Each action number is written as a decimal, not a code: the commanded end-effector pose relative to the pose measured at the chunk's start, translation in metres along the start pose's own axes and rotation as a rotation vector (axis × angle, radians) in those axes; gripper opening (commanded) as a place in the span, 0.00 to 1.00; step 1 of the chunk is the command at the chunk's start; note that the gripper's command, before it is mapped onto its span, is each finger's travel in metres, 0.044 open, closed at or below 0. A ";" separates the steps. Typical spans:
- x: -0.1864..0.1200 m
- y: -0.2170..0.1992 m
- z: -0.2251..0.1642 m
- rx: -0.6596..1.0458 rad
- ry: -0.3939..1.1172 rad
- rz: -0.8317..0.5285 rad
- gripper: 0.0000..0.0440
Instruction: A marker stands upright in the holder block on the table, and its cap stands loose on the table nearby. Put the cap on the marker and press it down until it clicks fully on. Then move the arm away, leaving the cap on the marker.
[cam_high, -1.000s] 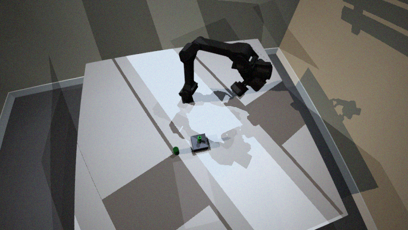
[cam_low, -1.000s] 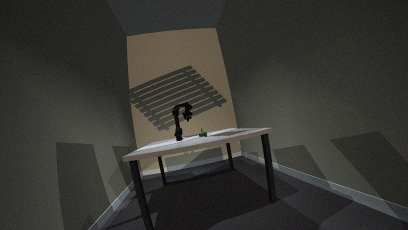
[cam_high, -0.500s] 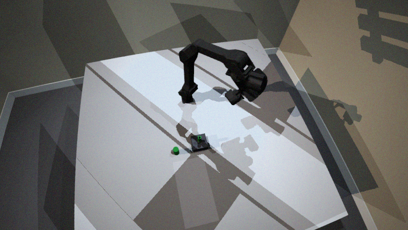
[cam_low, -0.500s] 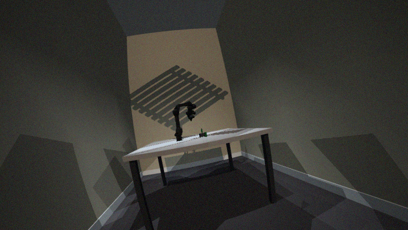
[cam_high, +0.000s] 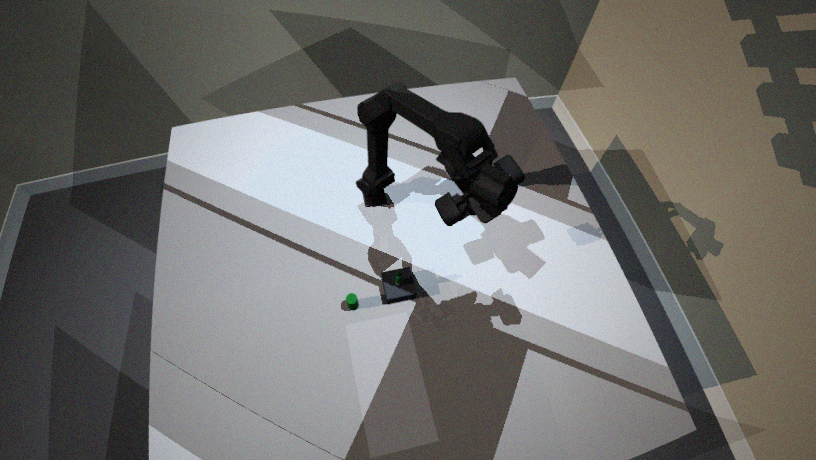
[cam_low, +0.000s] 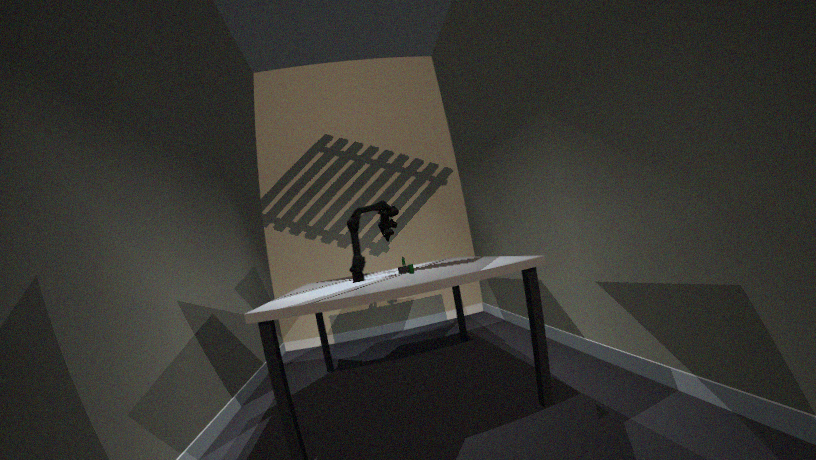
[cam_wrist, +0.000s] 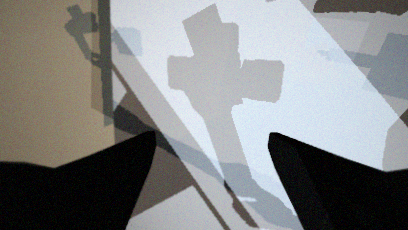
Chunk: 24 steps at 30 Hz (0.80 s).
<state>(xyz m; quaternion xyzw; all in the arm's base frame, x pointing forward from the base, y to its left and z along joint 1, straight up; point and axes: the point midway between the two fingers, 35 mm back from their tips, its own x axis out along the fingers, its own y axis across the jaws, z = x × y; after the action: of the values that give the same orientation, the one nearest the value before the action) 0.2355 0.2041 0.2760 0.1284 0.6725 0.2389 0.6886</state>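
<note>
A pale, flat-topped table (cam_high: 257, 354) (cam_low: 400, 284) on dark legs carries everything. Over its far right part hangs the single black, jointed robot arm (cam_high: 411, 108) (cam_low: 355, 240), its black two-fingered gripper (cam_low: 388, 237) (cam_wrist: 212, 139) high above the surface, fingers parted and released, with nothing between them in the wrist view. Nearer and left of it sits the dark square holder block (cam_high: 398, 291) (cam_low: 404, 270), the slim green marker (cam_high: 398, 278) (cam_low: 403, 261) upright in it. The short green cylindrical cap (cam_high: 352, 301) (cam_low: 410, 268) stands just left of the block — still to be fetched. So the coming reach, I judge, goes near and left, then down — past the marker. The cap's long axis looks vertical; which end is open I cannot tell.
</note>
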 end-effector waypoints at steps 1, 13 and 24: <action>-0.006 -0.012 0.008 0.024 -0.014 -0.008 0.76; -0.021 -0.049 0.026 0.103 -0.054 -0.038 0.76; -0.035 -0.085 0.040 0.177 -0.086 -0.072 0.75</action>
<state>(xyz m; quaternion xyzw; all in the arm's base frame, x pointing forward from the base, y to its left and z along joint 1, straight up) 0.2838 0.1302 0.2675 0.1719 0.6657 0.1592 0.7085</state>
